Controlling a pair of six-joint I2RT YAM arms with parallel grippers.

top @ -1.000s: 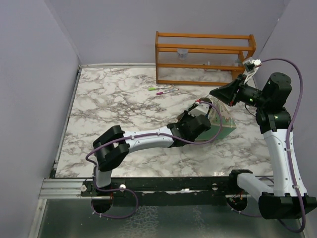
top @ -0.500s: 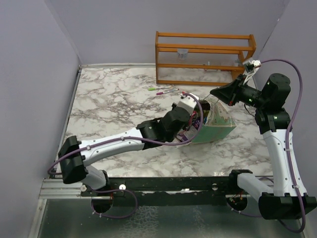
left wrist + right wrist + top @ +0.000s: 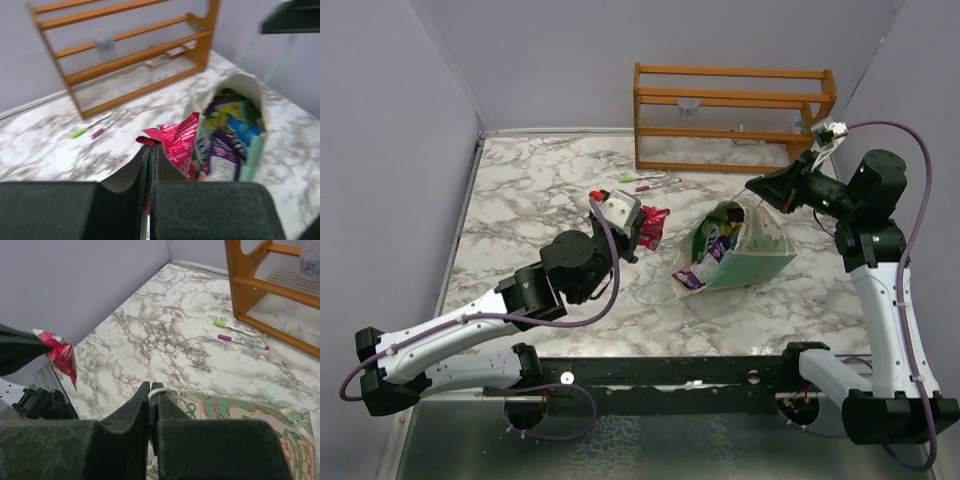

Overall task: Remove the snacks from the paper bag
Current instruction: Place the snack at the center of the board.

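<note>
The pink-red crinkly foil packet [image 3: 176,142] is pinched at its edge between the left fingers [image 3: 151,150], which are pressed tight on it. It hangs above the marble bench [image 3: 540,200], just left of the mint-green and cream paper bag [image 3: 760,250]. 0.5 s earlier those fingers were at the bag's mouth; now the packet is clear of it. The right fingers [image 3: 150,391] are clamped on 1 white string handle [image 3: 160,390], holding that side up. The bag lies tilted with its mouth facing left, showing purple, blue and green-yellow packets [image 3: 225,130]. 1 purple packet [image 3: 692,276] pokes out at the lip.

Robot lab bench, plain enclosing walls [image 3: 400,120], marble-print tabletop [image 3: 535,205]
</note>
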